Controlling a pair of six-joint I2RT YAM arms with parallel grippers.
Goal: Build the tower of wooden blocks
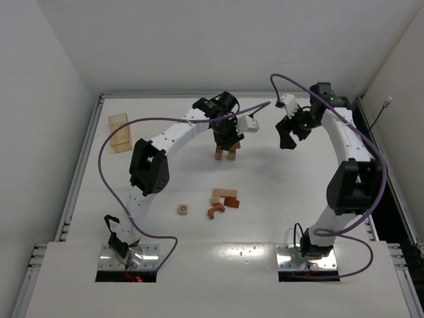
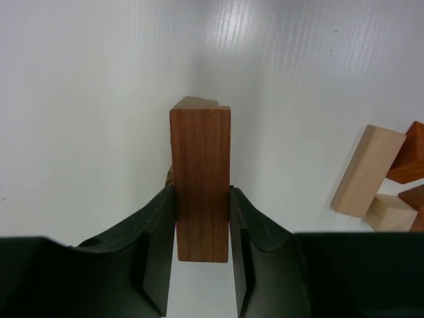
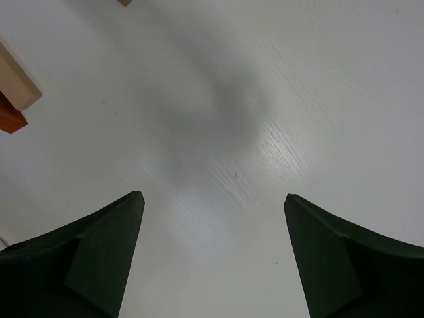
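Wood block tower (image 1: 231, 155), its reddish-brown bar (image 2: 201, 182) tight between left fingers (image 2: 156, 252); right fingers (image 3: 99, 265) apart.

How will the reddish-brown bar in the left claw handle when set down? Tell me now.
The reddish-brown bar looks like solid wood, so probably stiff and light. Its faces look smooth and the left claw pinches only its near end, so it may pivot. Long and narrow, it would likely tip if stood on end and nudged.
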